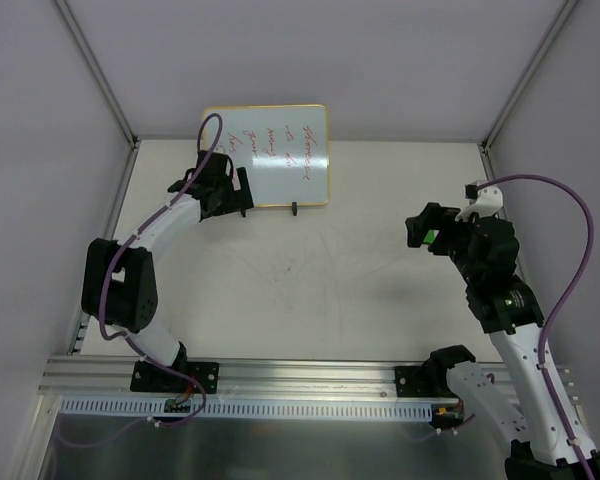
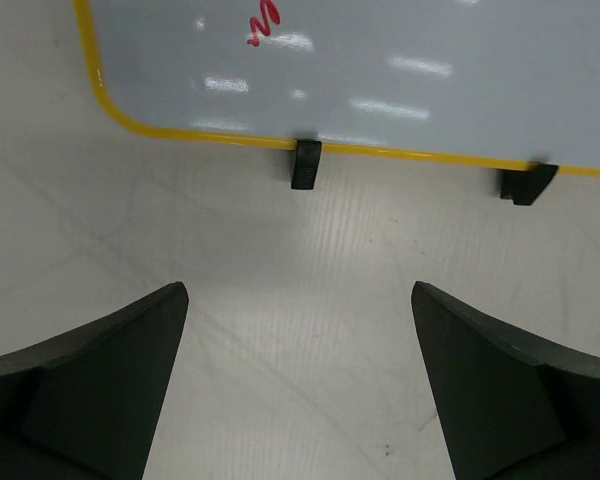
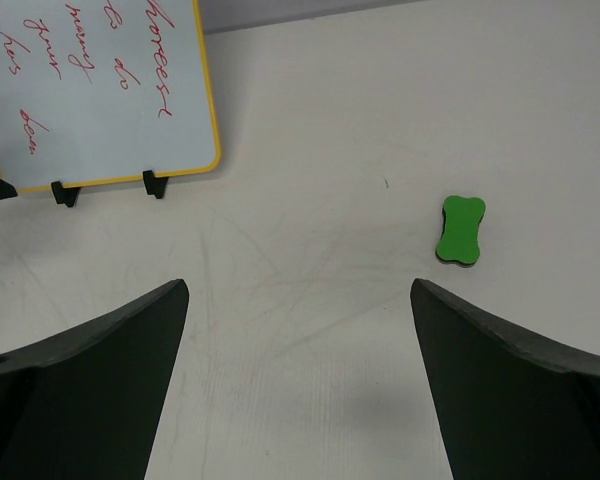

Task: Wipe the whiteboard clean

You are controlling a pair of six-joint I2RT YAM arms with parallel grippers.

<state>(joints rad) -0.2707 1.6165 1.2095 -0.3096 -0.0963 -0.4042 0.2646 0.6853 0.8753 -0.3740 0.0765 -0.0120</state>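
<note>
The whiteboard stands on two black feet at the back of the table, yellow-framed and covered in red handwriting. My left gripper hangs open just in front of the board's lower left corner. In the left wrist view the left gripper holds nothing, and the whiteboard's bottom edge and its feet lie ahead. My right gripper is open at the right, apart from the board. In the right wrist view the right gripper is empty and the whiteboard sits far left.
A small green bone-shaped eraser lies flat on the table ahead and right of the right fingers; it shows partly under that gripper from above. Walls enclose the table at the back and sides. A metal rail runs along the near edge.
</note>
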